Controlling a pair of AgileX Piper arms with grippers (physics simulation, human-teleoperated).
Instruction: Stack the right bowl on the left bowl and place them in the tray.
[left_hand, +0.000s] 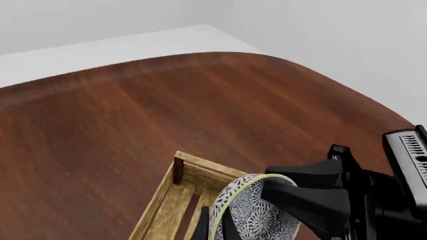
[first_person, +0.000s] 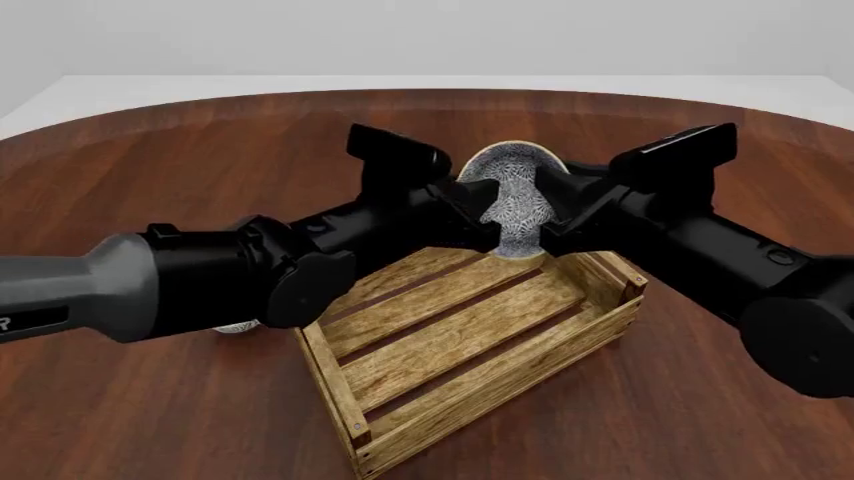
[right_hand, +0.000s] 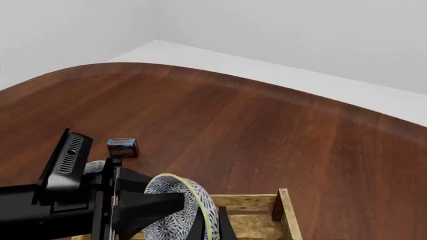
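Both grippers, left (first_person: 483, 215) and right (first_person: 550, 218), clamp the tilted bowl (first_person: 514, 200) by opposite rims above the tray's (first_person: 467, 340) far edge.

Both arms (first_person: 267, 265) are glossy black with blocky, vented wrist housings (first_person: 687, 148); the left arm's rear segment (first_person: 60, 290) is grey.

round wooden table (first_person: 160, 140), small red-blue box (right_hand: 123, 147)

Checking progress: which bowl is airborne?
The patterned bowl, held tilted over the tray's far end; the other bowl rests on the table beside the tray.
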